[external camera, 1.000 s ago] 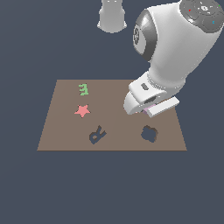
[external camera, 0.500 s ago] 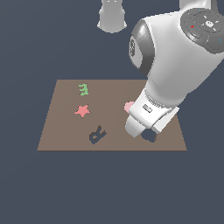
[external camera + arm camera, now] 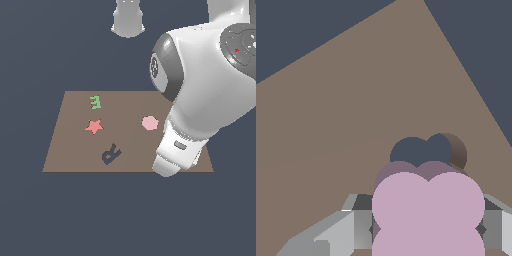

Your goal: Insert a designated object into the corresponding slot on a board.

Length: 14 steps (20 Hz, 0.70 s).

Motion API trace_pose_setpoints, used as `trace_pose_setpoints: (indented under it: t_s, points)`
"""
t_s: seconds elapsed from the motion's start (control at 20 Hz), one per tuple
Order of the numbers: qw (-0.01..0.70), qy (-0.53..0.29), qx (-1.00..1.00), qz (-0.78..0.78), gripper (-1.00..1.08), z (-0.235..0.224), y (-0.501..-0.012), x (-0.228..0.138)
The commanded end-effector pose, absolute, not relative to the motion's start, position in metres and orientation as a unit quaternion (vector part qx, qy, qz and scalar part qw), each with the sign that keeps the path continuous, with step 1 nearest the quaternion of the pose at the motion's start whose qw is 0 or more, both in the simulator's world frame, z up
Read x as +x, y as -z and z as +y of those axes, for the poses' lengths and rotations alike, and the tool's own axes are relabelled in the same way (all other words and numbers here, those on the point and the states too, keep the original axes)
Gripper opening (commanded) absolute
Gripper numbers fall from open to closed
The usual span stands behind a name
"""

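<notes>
Purple block (image 3: pixel 428 210) over brown board (image 3: pixel 75 145), dark surroundings.

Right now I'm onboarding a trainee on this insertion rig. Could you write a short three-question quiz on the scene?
1. True or false: the gripper holds the purple block.
2. In the wrist view, the flower-shaped slot is: A) fully covered B) partly visible beyond the block C) absent.
3. Which red shape lies on the board near the R-shaped cutout?

Key: 1 true; 2 B; 3 the star.
</notes>
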<state>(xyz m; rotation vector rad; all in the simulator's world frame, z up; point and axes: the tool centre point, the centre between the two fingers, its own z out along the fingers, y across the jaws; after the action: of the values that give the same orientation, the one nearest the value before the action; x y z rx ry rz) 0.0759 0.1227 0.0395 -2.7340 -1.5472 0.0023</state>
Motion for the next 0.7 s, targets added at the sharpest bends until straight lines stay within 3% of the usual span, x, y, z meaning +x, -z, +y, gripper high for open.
trace_pose_setpoints:
  t_s: [0.0, 0.65]
  points:
    - [0.000, -0.001, -0.859, -0.512, -1.00, 0.125, -0.040, 0.082]
    - [0.000, -0.001, -0.837, -0.547, -1.00, 0.130, -0.041, 0.094]
